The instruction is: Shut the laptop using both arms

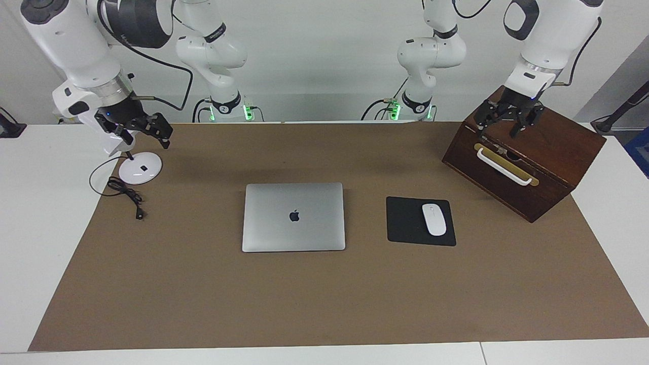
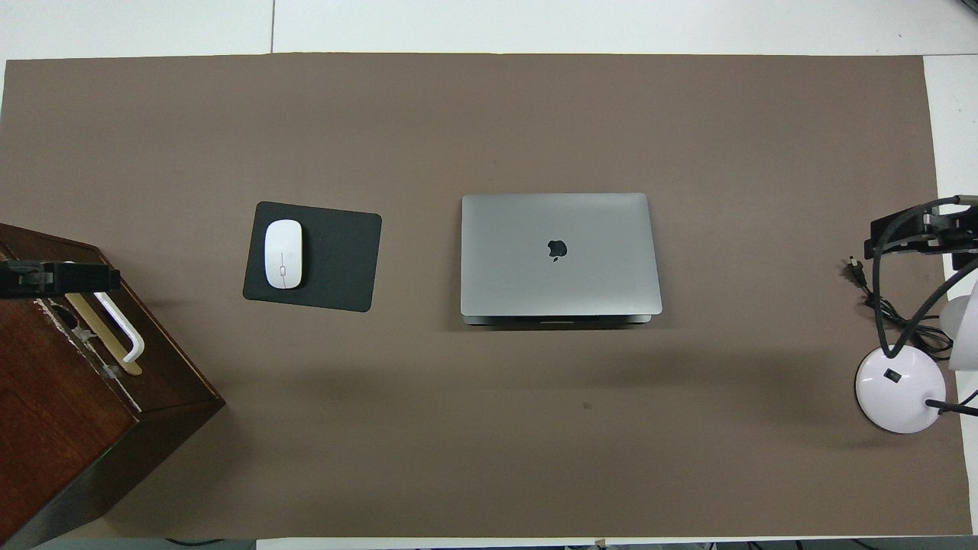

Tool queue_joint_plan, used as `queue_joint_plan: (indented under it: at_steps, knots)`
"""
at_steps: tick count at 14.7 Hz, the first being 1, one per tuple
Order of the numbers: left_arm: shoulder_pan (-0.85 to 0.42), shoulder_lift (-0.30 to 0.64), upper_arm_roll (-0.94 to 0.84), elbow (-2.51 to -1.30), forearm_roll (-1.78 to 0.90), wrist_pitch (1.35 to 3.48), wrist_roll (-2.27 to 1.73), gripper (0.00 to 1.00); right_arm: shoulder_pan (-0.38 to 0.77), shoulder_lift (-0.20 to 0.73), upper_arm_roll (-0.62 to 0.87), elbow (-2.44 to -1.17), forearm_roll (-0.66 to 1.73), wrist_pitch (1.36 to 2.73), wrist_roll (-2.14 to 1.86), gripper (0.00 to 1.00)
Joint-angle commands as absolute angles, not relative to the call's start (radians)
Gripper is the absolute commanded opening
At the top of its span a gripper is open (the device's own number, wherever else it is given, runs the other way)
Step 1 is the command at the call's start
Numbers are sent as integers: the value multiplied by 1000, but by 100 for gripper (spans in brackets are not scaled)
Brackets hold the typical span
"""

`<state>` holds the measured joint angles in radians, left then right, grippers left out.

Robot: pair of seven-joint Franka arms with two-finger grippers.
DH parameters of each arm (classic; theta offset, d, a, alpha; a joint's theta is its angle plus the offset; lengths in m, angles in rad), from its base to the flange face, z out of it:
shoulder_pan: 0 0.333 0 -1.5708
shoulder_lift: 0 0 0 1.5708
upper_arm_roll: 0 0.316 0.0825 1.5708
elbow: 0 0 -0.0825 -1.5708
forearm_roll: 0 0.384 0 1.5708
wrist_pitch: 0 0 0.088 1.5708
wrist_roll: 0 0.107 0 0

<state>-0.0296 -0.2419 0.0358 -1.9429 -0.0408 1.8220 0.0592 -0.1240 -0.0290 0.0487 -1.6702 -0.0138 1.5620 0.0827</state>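
The silver-grey laptop (image 1: 294,228) lies shut and flat in the middle of the brown mat, lid down with the dark apple logo facing up; it also shows in the overhead view (image 2: 560,283). My left gripper (image 1: 507,121) hangs open and empty over the wooden box, also seen in the overhead view (image 2: 53,277). My right gripper (image 1: 144,129) hangs open and empty over the black cable by the white round lamp base, at the mat's edge in the overhead view (image 2: 913,229). Neither gripper touches the laptop.
A black mouse pad (image 1: 405,223) with a white mouse (image 1: 434,219) lies beside the laptop toward the left arm's end. A dark wooden box (image 1: 552,152) with a white handle stands at that end. A white lamp base (image 1: 140,168) and black cable (image 1: 124,192) are at the right arm's end.
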Motion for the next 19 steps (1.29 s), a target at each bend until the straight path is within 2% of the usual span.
queue_joint_plan:
  at_steps: [1,5,6,19]
  knots:
    - [-14,-171,25,-1824,-37,1758,46,100,-130,-6,57,-1628,-34,1528,69,100]
    - [14,-7,26,-1541,-75,1563,44,100,-129,-20,57,-1628,-32,1516,69,100]
    - [14,11,25,-1516,-77,1554,44,100,-129,-21,57,-1629,-32,1516,69,100]
    - [-5,14,23,-1631,-54,1580,43,100,-138,-38,57,-1657,-32,1522,69,100]
